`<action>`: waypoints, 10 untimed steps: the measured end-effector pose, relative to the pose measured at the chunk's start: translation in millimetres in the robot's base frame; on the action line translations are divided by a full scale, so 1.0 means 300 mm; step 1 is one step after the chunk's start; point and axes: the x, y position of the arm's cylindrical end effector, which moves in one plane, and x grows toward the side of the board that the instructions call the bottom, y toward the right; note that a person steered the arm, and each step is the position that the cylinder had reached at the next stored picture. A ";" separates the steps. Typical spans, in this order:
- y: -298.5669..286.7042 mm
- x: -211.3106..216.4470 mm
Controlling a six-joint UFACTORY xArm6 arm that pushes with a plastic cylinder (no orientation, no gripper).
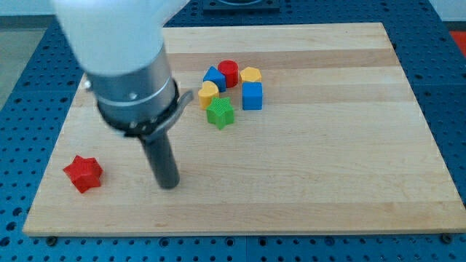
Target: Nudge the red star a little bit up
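The red star lies on the wooden board near the view's bottom left corner. My tip rests on the board to the right of the red star, about a hundred pixels away and slightly lower, not touching it. The arm's grey and white body hangs over the board's upper left.
A cluster of blocks sits at the board's upper middle: a red cylinder, a blue triangular block, a yellow block, a yellow heart, a blue cube and a green star. Blue perforated table surrounds the board.
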 end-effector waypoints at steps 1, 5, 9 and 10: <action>-0.355 0.045; -0.245 -0.120; 0.102 -0.523; 0.132 -0.544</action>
